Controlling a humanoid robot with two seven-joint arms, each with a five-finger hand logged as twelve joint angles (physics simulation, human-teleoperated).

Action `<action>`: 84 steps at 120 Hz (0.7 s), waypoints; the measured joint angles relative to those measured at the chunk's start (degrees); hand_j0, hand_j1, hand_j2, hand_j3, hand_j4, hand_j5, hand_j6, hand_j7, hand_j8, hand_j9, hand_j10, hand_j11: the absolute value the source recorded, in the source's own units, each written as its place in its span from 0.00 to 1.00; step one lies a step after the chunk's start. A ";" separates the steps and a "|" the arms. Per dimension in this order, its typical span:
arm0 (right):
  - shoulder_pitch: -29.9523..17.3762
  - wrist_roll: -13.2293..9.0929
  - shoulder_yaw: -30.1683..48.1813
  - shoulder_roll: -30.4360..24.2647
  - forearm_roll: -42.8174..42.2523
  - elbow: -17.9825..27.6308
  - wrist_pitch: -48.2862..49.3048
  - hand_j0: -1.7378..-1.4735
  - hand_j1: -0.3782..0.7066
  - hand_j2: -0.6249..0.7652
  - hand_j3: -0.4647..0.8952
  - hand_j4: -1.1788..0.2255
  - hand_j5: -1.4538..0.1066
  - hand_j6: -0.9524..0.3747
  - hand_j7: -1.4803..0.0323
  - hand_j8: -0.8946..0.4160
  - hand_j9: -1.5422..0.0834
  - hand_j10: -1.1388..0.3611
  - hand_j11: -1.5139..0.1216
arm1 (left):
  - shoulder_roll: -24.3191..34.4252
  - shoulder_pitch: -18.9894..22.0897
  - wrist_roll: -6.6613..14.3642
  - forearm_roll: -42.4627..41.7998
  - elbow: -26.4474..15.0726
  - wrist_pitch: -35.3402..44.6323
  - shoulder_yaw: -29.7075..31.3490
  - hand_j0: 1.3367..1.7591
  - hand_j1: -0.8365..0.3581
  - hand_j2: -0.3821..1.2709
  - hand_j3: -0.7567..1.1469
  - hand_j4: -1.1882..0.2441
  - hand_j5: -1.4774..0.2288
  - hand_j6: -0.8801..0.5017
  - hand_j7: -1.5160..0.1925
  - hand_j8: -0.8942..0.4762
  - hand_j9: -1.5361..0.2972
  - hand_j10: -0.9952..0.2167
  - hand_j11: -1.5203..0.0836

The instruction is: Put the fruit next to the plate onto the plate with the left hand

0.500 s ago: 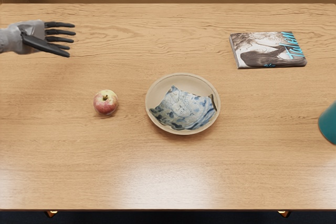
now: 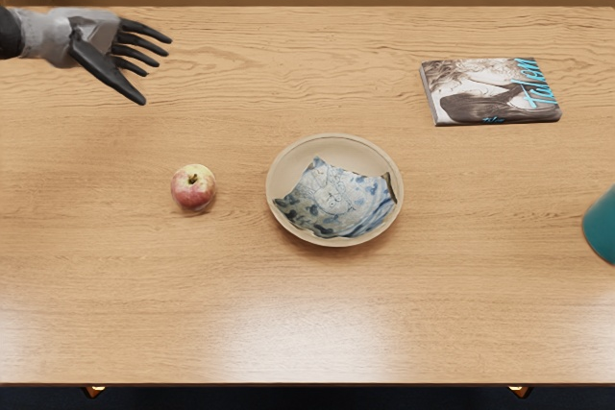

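1. while the small red and yellow apple [image 2: 193, 187] lies on the light wooden table [image 2: 288, 324], it is seen just left of the round cream ceramic plate with a blue pattern [image 2: 334, 140] and apart from it.
2. the grey and black left hand [image 2: 96, 43] is seen near the far left corner, well apart from the apple, its dark fingers [image 2: 144, 32] spread and empty.
3. a reach is judged to be the step in hand; the hand should be lowered over the apple with fingers wide.
4. since the round apple may roll, it should be enclosed on both sides before lifting.
5. the plate's rim should be cleared before release.
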 joint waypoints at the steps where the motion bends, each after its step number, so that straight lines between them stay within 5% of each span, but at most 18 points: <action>1: 0.00 0.00 0.00 0.00 0.00 0.00 0.00 0.30 0.07 0.44 0.34 0.81 0.90 0.69 0.95 0.66 0.92 0.74 0.90 | 0.58 -0.70 0.02 0.40 -0.56 0.00 0.37 0.76 0.74 0.26 0.40 0.66 0.68 0.46 0.70 0.47 0.66 0.62 0.75; 10: 0.00 -0.01 0.00 0.00 -0.01 0.00 -0.01 0.30 0.07 0.44 0.34 0.81 0.90 0.69 0.95 0.66 0.92 0.74 0.90 | 5.01 -6.66 0.12 2.65 -8.65 -0.01 6.30 0.76 0.74 0.26 0.40 0.66 0.68 0.46 0.70 0.47 0.66 0.62 0.75; 28: 0.00 -0.01 0.00 0.00 0.00 0.00 -0.01 0.30 0.07 0.44 0.34 0.81 0.90 0.69 0.95 0.66 0.92 0.74 0.90 | 4.73 -22.42 -0.06 0.90 -22.83 5.10 25.19 0.76 0.74 0.26 0.40 0.66 0.68 0.46 0.70 0.47 0.66 0.62 0.75; 44: 0.00 -0.01 0.00 0.00 0.00 0.00 -0.01 0.30 0.07 0.44 0.34 0.81 0.90 0.69 0.95 0.66 0.92 0.74 0.90 | 3.22 -29.72 -0.20 -4.35 -31.85 13.15 39.24 0.76 0.74 0.26 0.40 0.66 0.68 0.46 0.70 0.47 0.66 0.62 0.75; 63: 0.00 -0.01 0.00 0.00 0.00 0.00 -0.01 0.30 0.07 0.44 0.34 0.81 0.90 0.69 0.95 0.66 0.92 0.74 0.90 | 1.98 -31.05 -0.05 -5.35 -40.64 26.75 46.91 0.76 0.74 0.26 0.40 0.66 0.68 0.46 0.70 0.47 0.66 0.62 0.75; 84: 0.00 -0.01 0.00 0.00 0.00 0.00 -0.02 0.30 0.07 0.44 0.34 0.81 0.90 0.69 0.95 0.66 0.92 0.74 0.90 | -5.09 -37.43 0.28 -5.45 -47.33 39.50 53.20 0.76 0.74 0.26 0.40 0.66 0.68 0.46 0.70 0.47 0.66 0.62 0.75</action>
